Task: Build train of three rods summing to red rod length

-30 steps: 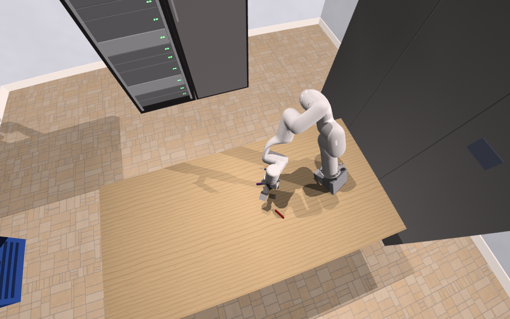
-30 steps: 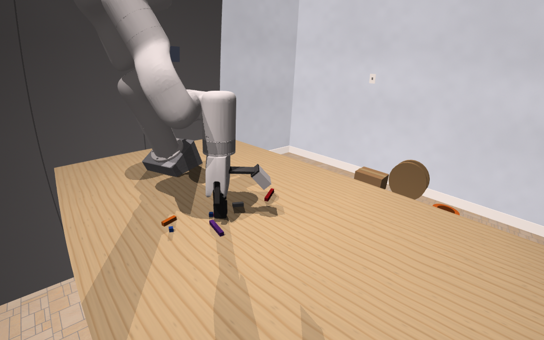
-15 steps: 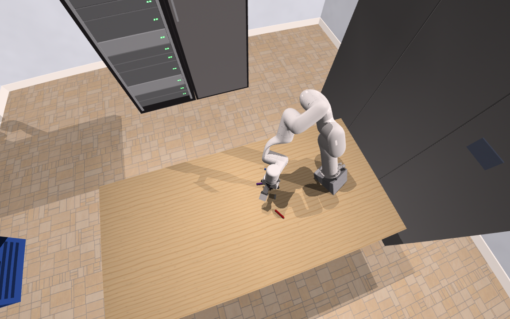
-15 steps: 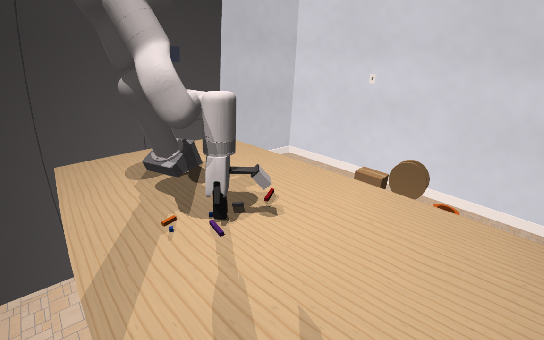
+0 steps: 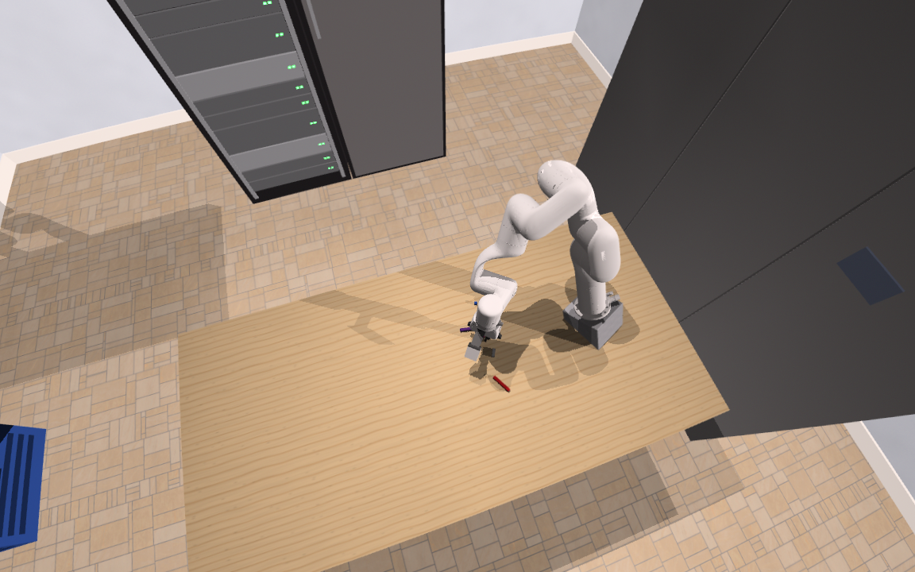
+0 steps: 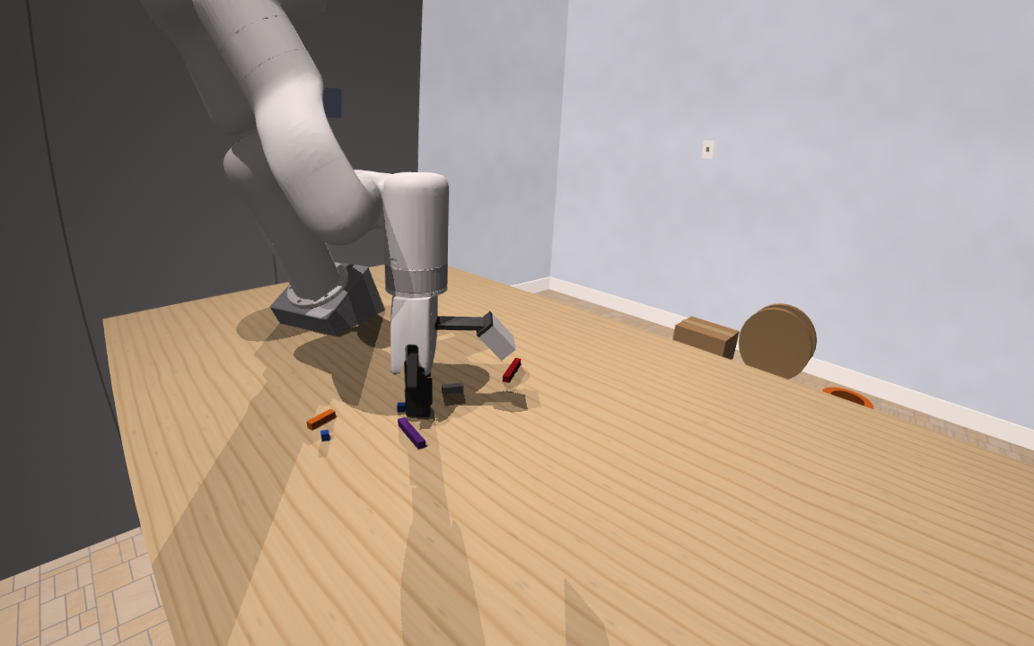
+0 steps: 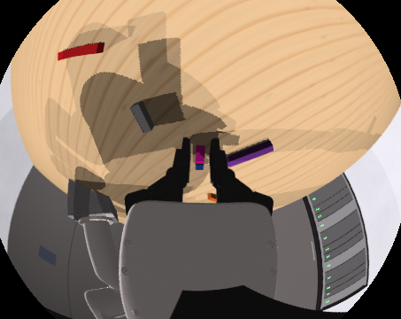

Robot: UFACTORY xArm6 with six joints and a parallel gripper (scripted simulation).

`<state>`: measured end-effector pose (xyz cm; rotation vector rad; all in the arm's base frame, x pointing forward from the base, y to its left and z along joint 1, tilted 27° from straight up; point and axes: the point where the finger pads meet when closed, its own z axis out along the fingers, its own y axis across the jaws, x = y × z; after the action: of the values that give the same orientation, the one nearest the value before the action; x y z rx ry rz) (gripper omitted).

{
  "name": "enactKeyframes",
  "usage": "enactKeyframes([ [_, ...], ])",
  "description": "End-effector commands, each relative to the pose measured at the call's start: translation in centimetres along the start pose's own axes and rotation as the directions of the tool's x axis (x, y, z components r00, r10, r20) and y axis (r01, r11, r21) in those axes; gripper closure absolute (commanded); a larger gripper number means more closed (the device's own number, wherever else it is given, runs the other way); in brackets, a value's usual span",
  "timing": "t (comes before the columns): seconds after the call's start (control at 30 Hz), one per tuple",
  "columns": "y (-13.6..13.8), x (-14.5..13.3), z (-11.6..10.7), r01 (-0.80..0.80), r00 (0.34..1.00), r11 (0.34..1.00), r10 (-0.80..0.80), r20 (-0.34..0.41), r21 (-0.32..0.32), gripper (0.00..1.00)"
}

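My gripper is down at the table, slightly open. The magenta rod lies between the fingers, with a narrow gap on each side. A blue rod is in line with its end, with no visible gap in the wrist view. The purple rod lies beside the right finger. The grey rod lies apart. The red rod is farther off. The orange rod and another blue rod lie apart.
The wooden table carries the arm's base. The wrist camera sticks out from the hand. A server rack and a dark cabinet stand beyond the table.
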<state>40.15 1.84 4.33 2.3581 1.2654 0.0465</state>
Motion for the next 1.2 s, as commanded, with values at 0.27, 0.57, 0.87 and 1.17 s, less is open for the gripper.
enactKeyframes([
  [0.27,0.1,0.1,-2.1,-0.001,1.0,1.0,0.001,-0.003,-0.002,0.76],
  [0.57,0.1,0.1,-6.9,-0.001,1.0,1.0,0.001,-0.003,-0.002,0.76],
  [0.87,0.1,0.1,-9.0,-0.001,1.0,1.0,0.001,-0.003,-0.002,0.76],
  [1.17,0.1,0.1,-9.1,-0.001,1.0,1.0,0.001,-0.003,-0.002,0.0],
])
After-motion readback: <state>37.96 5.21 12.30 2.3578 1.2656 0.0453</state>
